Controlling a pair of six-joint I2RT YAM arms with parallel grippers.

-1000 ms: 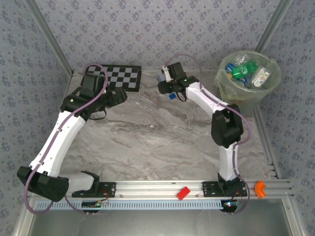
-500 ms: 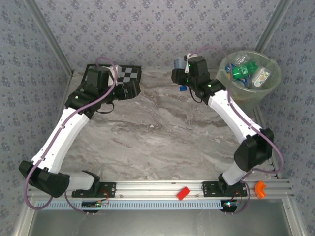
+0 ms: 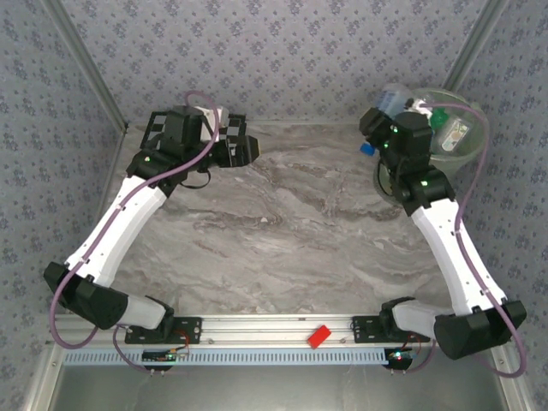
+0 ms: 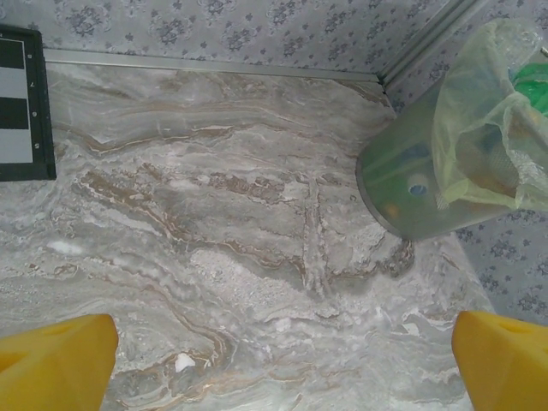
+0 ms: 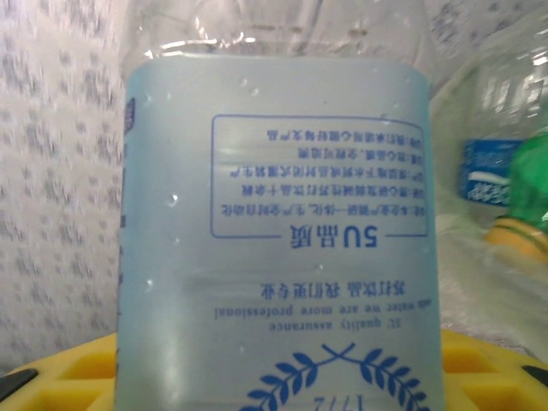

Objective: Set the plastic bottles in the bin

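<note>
My right gripper (image 3: 382, 128) is shut on a clear plastic bottle (image 3: 393, 96) with a pale blue label and a blue cap (image 3: 368, 148), held at the left rim of the bin (image 3: 467, 152). In the right wrist view the held bottle (image 5: 274, 240) stands between my yellow fingers (image 5: 68, 368). Behind it lie a green bottle (image 5: 531, 184) and a blue-labelled one (image 5: 484, 171). More bottles (image 3: 456, 133) rest inside the bin. My left gripper (image 3: 244, 147) hangs open over bare marble, its yellow fingertips (image 4: 51, 364) far apart. The bin (image 4: 402, 184) stands to its right.
A black-and-white chequered board (image 3: 157, 128) lies at the back left, its edge (image 4: 21, 107) in the left wrist view. A small red block (image 3: 319, 335) sits on the front rail. Patterned walls close the table at the back and sides.
My right arm has swung right, carrying the bottle from the back middle of the table to the bin's rim. My left arm has reached further right, past the chequered board.
</note>
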